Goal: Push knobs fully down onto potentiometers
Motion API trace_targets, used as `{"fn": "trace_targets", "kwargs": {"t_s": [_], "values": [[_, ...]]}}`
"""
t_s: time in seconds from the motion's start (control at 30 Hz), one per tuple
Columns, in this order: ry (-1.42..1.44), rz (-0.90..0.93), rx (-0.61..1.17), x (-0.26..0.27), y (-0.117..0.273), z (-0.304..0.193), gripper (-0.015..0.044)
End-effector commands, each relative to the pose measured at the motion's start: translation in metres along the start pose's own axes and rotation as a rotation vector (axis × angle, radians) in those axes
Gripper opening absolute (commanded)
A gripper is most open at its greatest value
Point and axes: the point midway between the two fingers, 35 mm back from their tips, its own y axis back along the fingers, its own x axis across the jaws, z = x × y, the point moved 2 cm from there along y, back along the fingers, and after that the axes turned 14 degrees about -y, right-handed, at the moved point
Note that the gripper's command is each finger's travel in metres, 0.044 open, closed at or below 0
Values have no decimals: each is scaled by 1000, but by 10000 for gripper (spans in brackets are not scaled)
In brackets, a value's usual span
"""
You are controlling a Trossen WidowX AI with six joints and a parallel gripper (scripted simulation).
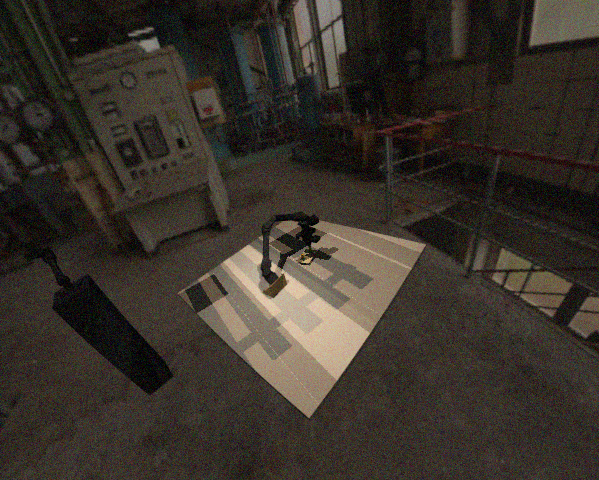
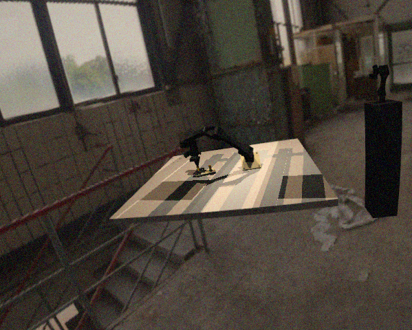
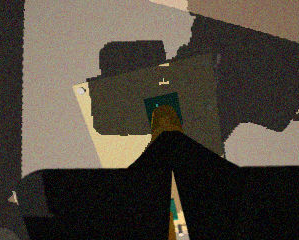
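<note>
"Striped with pale and grey bands, the table [image 1: 309, 382] [image 2: 230, 209] has my board [image 1: 305, 261] [image 2: 208, 172] [image 3: 121, 152] at the foot of the gripper [image 1: 309, 248] [image 2: 197, 167] [image 3: 170, 138]. Shadow covers much of it in my wrist view."

"How will it handle?"

"Light and stiff, I'd guess, and breakable where the potentiometers join it. I wouldn't grip the board at all; I'd press straight down on the middle of each knob, since a sideways shove could snap a mount."

"And the gripper?"

"Closed to its narrowest, nothing held. The fingertips point down over one knob [image 2: 198, 169] [image 3: 165, 117], its teal potentiometer [image 3: 161, 102] showing just beyond. Touching or barely above, I can't tell."

"The other one?"

"The second knob [image 2: 210, 167] stands up beside the fingers in the exterior view. How far down either sits, I can't make out."
</note>
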Motion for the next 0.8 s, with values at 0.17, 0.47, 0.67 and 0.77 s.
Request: {"fn": "trace_targets", "kwargs": {"t_s": [0.17,0.47,0.67,0.77], "values": [[-1,1,4,1,-5,0,0],[-1,1,4,1,-5,0,0],[-1,1,4,1,-7,0,0],[-1,1,4,1,-7,0,0]]}}
